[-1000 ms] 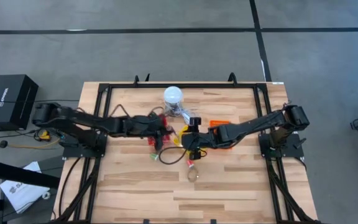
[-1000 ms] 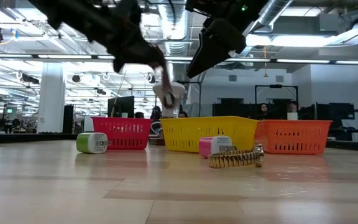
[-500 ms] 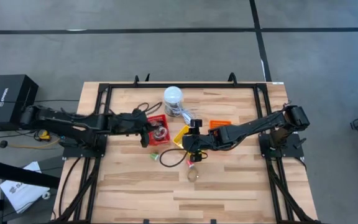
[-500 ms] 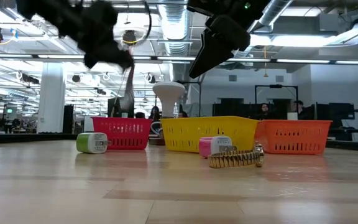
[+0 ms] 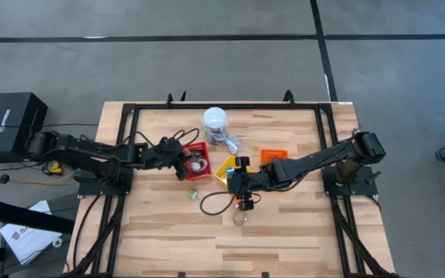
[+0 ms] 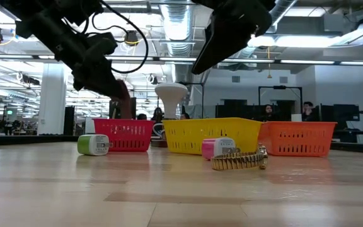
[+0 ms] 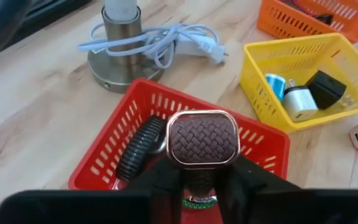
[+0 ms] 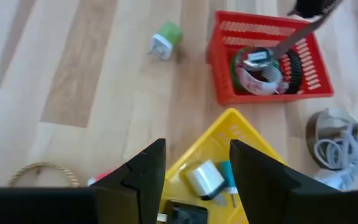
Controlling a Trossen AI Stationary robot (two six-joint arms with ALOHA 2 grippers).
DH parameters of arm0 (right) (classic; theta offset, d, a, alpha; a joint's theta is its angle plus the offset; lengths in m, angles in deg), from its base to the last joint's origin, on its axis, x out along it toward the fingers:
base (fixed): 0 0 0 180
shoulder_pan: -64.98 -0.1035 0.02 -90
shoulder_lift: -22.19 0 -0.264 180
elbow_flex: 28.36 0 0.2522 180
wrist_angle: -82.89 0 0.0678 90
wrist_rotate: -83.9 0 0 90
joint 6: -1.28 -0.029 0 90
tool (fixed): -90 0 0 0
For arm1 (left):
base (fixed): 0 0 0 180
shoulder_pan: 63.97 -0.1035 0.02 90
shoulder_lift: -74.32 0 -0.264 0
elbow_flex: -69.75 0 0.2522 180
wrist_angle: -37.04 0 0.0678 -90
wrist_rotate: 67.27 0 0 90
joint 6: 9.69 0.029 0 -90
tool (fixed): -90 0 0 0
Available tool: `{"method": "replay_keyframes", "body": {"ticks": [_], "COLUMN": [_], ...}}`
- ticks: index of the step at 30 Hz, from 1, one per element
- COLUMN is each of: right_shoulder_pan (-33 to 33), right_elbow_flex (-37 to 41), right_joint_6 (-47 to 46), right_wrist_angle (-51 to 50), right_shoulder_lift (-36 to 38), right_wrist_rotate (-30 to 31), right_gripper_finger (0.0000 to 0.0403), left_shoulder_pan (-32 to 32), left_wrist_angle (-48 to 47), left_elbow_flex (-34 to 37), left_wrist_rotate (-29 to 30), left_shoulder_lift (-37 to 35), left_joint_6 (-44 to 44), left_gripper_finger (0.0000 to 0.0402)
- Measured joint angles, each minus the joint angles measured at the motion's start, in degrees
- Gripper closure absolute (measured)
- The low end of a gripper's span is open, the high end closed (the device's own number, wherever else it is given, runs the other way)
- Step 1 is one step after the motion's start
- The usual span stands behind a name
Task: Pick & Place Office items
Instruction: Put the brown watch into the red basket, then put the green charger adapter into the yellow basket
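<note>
My left gripper (image 5: 182, 161) is shut on a brown woven strap (image 7: 202, 138) with a rose-gold end, over the red tray (image 7: 104, 163). The tray holds a black ribbed band (image 7: 138, 149) and a watch (image 8: 258, 60). My right gripper (image 8: 194, 163) is open and empty, hovering above the yellow tray (image 5: 226, 166), which holds a white plug (image 7: 300, 102), a black plug (image 7: 327, 87) and a blue piece (image 7: 275, 84). A green plug (image 5: 192, 194), a pink plug (image 6: 218, 147) and a gold wristband (image 6: 239, 161) lie on the table. My left gripper pinches the brown strap between its two fingers, a little below the strap's rose-gold end (image 7: 202, 163). The fingers lie across the strap. It slants down from the gripper (image 8: 297, 36), and its lower end reaches into the red tray.
An orange tray (image 5: 273, 157) stands right of the yellow one. A white lamp (image 5: 215, 120) with a coiled white cord (image 7: 166, 43) is behind the trays. A black cable loop (image 5: 215, 202) hangs from my right arm above the table. Bare wood lies toward the near edge.
My left gripper has carried the brown strap toward the table's left, from beside the yellow tray to over the red tray, and has come down, so the strap's lower end now hangs into the red tray. My right gripper has shifted a little toward the near edge, still open.
</note>
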Motion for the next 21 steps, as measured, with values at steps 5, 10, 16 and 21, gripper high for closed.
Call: {"method": "replay_keyframes", "body": {"ticks": [5,10,16,21], "right_shoulder_pan": [-1.6,-2.7,-4.4,-6.2], "right_elbow_flex": [0.0,0.0,0.0,0.0], "right_joint_6": [-0.9,-6.3,-9.0,-11.2], "right_wrist_angle": [0.2,0.2,0.1,0.0], "right_shoulder_lift": [0.0,0.0,0.0,0.0], "right_wrist_rotate": [-0.4,-0.4,-4.9,-6.4], "right_gripper_finger": [0.0234,0.0235,0.0236,0.0237], "left_shoulder_pan": [0.0,0.0,0.2,2.1], "left_wrist_angle": [-0.2,-0.2,-0.1,0.4], "left_elbow_flex": [0.0,0.0,0.0,0.0], "left_wrist_rotate": [0.0,0.0,0.0,-1.3], "left_shoulder_lift": [0.2,0.2,0.2,0.2], "left_joint_6": [0.0,0.0,0.0,0.1], "left_gripper_finger": [0.0294,0.0248,0.0206,0.0195]}}
